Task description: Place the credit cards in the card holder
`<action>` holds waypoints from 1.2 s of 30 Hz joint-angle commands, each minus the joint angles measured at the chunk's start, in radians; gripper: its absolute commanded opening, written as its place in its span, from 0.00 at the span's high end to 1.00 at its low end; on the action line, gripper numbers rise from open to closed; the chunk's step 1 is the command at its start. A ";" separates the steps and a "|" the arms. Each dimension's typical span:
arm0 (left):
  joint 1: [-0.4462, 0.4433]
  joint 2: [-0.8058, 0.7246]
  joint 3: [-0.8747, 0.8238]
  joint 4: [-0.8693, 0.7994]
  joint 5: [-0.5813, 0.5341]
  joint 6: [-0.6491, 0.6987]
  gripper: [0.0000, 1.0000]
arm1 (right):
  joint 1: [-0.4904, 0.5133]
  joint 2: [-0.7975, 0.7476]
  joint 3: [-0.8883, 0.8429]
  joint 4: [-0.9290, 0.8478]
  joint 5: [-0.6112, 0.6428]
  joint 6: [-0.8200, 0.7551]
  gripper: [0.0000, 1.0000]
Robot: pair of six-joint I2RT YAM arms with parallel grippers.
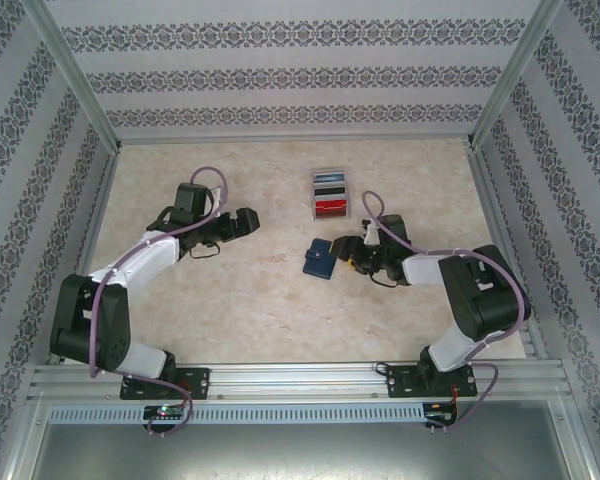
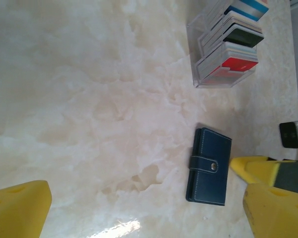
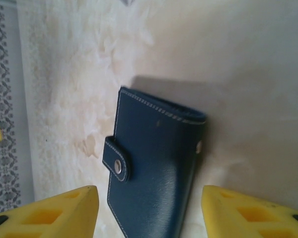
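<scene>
1. top external view: the navy card holder (image 1: 320, 262) lies flat on the marble desk (image 1: 250, 310), near the middle and just nearer the arms than the clear rack (image 1: 315, 192).
2. its clasp tab (image 3: 116, 161) is snapped shut.
3. the credit cards (image 2: 237, 64) stand on edge in the rack's slots, the red one nearest the holder and a black one behind it.
4. the right jaws are open, with both yellow fingers by the holder's right edge, and do not touch it.
5. the left jaws are spread wide over bare desk, apart to the holder's left, holding nothing.
</scene>
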 commanded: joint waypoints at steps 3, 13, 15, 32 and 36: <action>-0.013 0.039 0.045 -0.084 0.011 0.039 0.01 | 0.061 0.039 0.061 -0.045 0.041 0.055 0.46; -0.064 0.131 0.013 -0.003 0.061 0.026 0.06 | 0.158 0.045 0.116 -0.217 0.241 0.084 0.56; -0.087 0.151 0.003 0.034 0.074 0.016 0.08 | 0.163 0.053 0.120 -0.192 0.228 0.082 0.67; -0.107 0.138 0.019 0.065 0.202 0.007 0.07 | 0.117 -0.147 0.140 -0.320 0.143 -0.195 0.77; -0.122 0.247 0.024 0.145 0.316 -0.060 0.24 | 0.133 -0.078 0.162 -0.343 0.143 -0.123 0.65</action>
